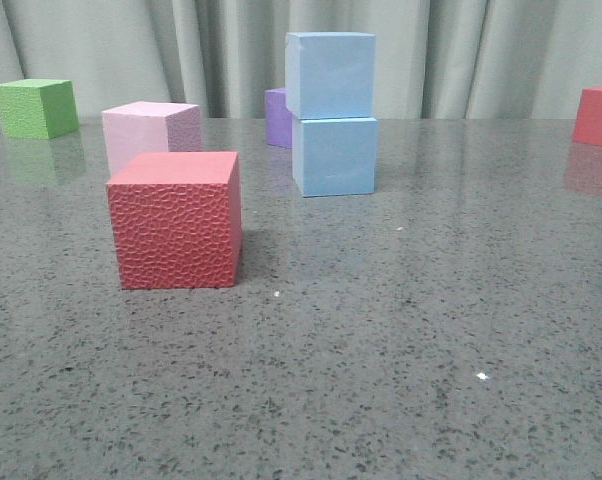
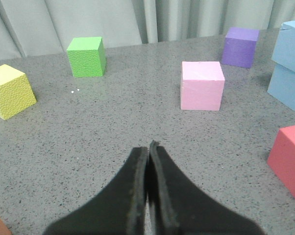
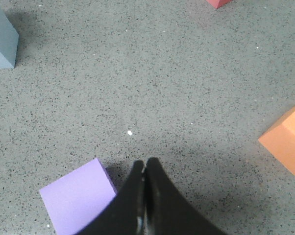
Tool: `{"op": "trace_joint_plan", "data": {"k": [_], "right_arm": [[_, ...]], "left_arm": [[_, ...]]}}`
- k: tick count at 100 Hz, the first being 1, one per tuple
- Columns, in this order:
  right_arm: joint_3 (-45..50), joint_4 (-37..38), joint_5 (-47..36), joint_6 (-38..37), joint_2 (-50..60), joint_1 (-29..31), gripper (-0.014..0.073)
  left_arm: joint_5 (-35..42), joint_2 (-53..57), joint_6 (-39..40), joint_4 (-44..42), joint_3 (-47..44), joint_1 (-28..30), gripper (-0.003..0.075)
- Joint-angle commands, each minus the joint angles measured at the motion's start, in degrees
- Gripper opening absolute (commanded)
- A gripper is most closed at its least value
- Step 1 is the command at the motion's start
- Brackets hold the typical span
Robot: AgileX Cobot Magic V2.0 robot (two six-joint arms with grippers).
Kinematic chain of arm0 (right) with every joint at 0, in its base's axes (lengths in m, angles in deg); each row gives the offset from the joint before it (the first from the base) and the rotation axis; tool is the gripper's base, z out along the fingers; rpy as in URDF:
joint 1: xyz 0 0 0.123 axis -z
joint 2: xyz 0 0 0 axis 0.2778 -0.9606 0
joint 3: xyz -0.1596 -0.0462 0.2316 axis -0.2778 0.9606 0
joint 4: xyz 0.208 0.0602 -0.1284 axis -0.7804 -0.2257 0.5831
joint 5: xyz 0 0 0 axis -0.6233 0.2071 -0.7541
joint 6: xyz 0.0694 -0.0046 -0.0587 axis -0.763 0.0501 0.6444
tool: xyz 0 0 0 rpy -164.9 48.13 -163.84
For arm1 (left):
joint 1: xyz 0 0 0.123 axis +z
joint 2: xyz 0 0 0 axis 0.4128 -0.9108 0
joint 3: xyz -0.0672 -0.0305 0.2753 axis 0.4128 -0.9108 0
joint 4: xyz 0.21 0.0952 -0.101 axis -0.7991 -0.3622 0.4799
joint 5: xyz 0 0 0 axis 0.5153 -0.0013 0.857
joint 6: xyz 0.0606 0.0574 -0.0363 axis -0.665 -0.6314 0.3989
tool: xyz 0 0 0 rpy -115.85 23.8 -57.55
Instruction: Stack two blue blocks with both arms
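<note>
Grey speckled stone table (image 1: 381,350) with a pale pleated curtain (image 1: 181,50) behind it. The two blue blocks sit stacked near the middle-back of the table: upper blue block (image 1: 330,74) rests on the lower blue block (image 1: 334,155), slightly offset and twisted, not flush. A purple cube (image 1: 276,117) sits just behind the stack, partly hidden by it. Big red textured cube (image 1: 175,220) is nearest the camera on the left, pink cube (image 1: 151,133) right behind it, green cube (image 1: 36,108) far left at the back. Another red cube (image 1: 598,116) is at the far right edge.

No arm shows in the front view. Left gripper (image 2: 150,147) fingers are pressed together, holding nothing, above bare table; its wrist view also shows a yellow cube (image 2: 9,91) beside the green one, the blue stack at the edge. Right gripper (image 3: 144,164) is likewise pinched closed and empty, with a second purple cube (image 3: 78,201) just beside the fingers and an orange cube (image 3: 287,138) well apart. Neither gripper touches the blue blocks.
</note>
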Motion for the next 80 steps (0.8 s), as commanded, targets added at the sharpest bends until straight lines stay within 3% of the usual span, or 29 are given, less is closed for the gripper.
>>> {"op": "trace_joint_plan", "data": {"k": [1, 42, 80], "right_arm": [[-1.29, 1.05, -2.99, 0.53, 0.27, 0.02, -0.0122], [-1.29, 1.05, -2.99, 0.53, 0.27, 0.02, -0.0122], [-1.29, 1.05, -2.99, 0.53, 0.27, 0.02, -0.0122]], "left_arm": [[9.14, 3.15, 0.54, 0.0, -3.16, 0.25, -0.0019], [13.57, 17.57, 0.54, -2.81, -19.06, 0.46, -0.0019], [13.57, 22.94, 0.54, -3.03, -21.74, 6.7, -0.0019]]}}
